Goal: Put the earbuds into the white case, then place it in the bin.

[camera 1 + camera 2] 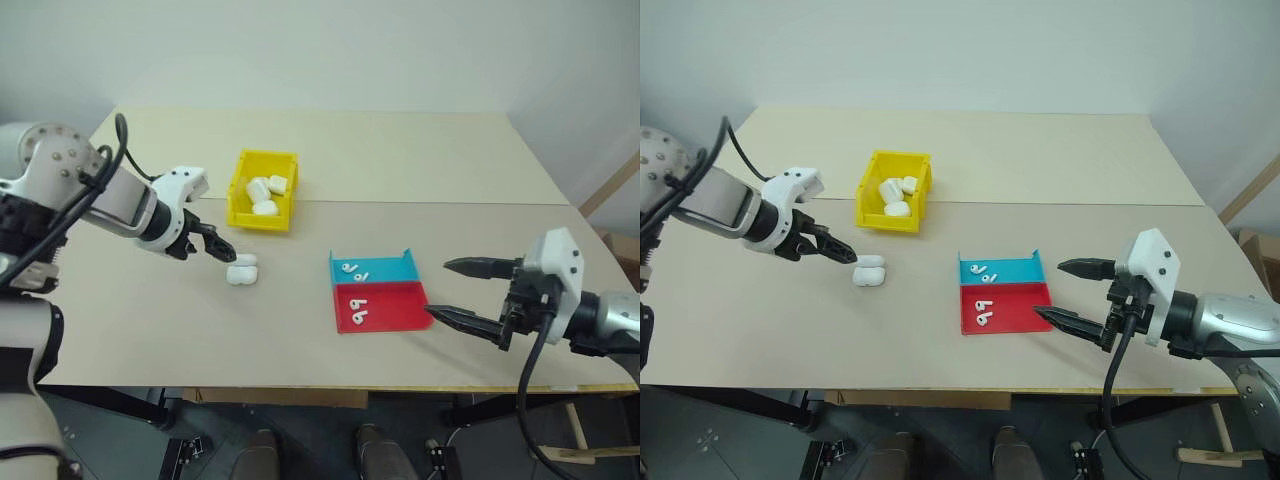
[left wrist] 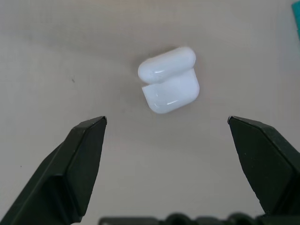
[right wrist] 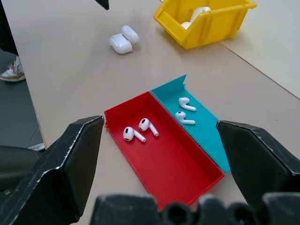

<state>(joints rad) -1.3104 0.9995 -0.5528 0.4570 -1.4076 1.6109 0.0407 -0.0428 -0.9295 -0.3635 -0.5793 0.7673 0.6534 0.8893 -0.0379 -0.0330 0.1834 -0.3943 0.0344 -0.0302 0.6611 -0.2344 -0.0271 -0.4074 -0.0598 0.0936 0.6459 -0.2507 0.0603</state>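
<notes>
1. Earbuds (image 3: 140, 130) lie loose in the red-and-blue tray (image 1: 385, 312) at centre frame; none is cased yet.
2. White case (image 1: 241, 270), lid open, sits left of centre, outside the yellow bin (image 1: 240, 214).
3. Left gripper (image 1: 222, 251) hovers beside the case, spread wide, empty.
4. Right gripper (image 1: 450, 290) faces the tray, also wide and empty.

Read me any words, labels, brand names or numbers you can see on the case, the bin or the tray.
None: no print shows on the open white case, the yellow bin, the white cases inside it, or the blue-and-red tray holding the earbuds.
</notes>
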